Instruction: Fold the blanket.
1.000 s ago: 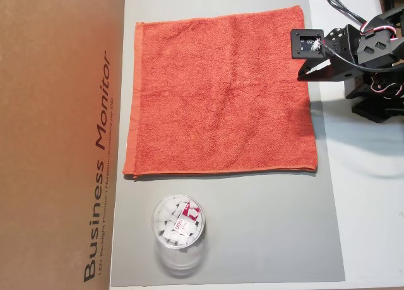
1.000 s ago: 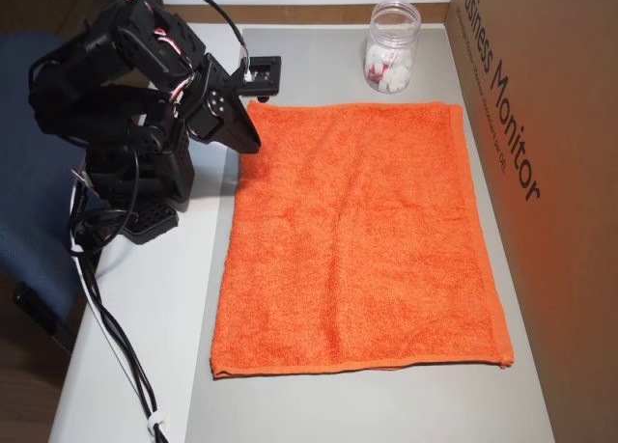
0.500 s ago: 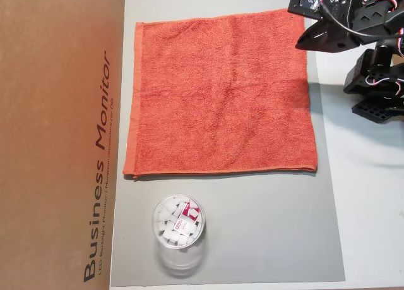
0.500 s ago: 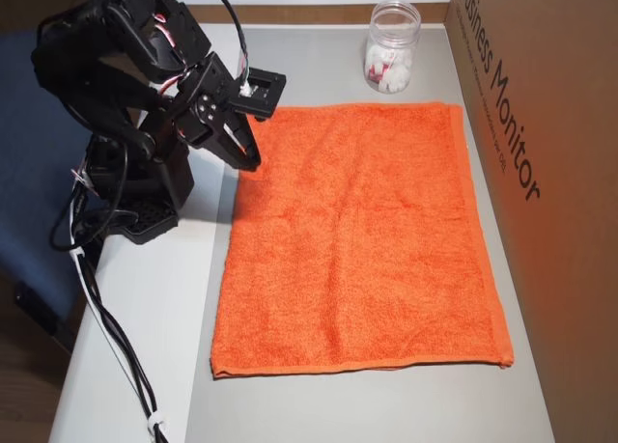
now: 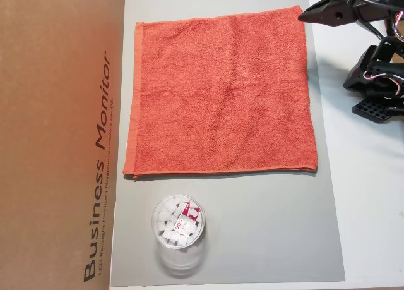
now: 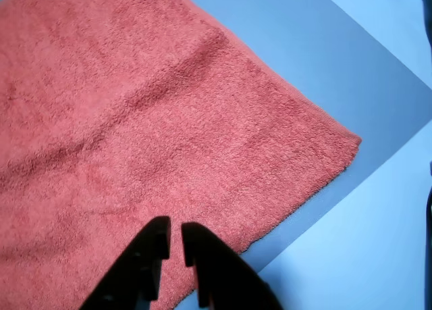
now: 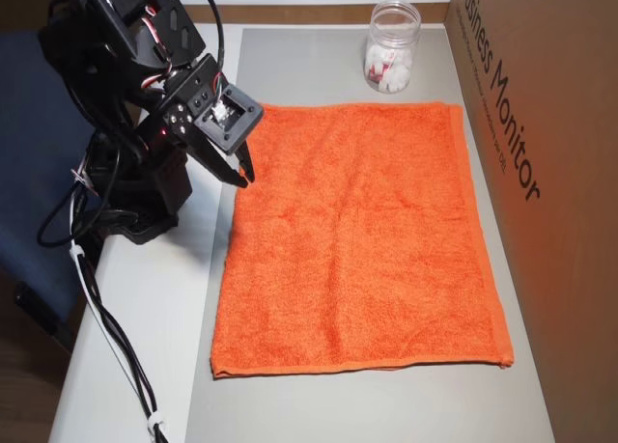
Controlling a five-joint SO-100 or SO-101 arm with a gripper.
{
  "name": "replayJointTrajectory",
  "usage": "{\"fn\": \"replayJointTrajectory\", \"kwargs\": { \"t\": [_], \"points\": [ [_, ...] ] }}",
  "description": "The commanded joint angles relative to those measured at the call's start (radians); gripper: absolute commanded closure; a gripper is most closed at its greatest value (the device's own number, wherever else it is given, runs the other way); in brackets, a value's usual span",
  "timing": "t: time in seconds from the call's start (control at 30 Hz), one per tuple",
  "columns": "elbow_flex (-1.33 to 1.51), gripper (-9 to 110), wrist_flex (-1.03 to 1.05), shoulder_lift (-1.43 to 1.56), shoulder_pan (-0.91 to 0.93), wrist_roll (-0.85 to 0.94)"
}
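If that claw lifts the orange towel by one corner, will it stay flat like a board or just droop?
Probably droop: the blanket is looped terry cloth lying limp and flat on the grey mat. It looks light and unlikely to slip, since the nap should give the gripper purchase. Pushed, it would likely bunch rather than slide whole.

White table [image 5: 369, 195] under grey mat [image 5: 252, 233], cardboard box [image 5: 57, 138] and black arm base [image 5: 379, 107].

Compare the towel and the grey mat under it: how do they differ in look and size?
The towel is orange-red and fluffy, while the mat is plain grey and smooth. The towel is smaller: it covers only part of the mat, and bare mat shows around it, most of it on the side where the jar stands. The towel has a woven band along one edge; the mat shows none. Both lie flat and are roughly rectangular.
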State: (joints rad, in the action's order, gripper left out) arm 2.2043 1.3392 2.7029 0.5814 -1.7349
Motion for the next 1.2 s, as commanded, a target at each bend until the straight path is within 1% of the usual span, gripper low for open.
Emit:
{"fn": "replayJointTrajectory", "kwargs": {
  "t": [0.0,0.3,0.47,0.57,0.83,0.93,1.17],
  "points": [
    [-0.057,101,-0.005,-0.023,0.054,-0.015],
    [-0.057,101,-0.011,-0.112,0.278,-0.017],
    [-0.057,90,-0.020,-0.179,0.357,-0.017],
    [-0.057,86,-0.020,-0.209,0.399,-0.017],
    [-0.057,85,-0.023,-0.302,0.509,-0.018],
    [-0.057,85,-0.058,-0.347,0.532,-0.018],
    [-0.057,85,-0.222,-0.457,0.541,-0.018]
  ]
}}
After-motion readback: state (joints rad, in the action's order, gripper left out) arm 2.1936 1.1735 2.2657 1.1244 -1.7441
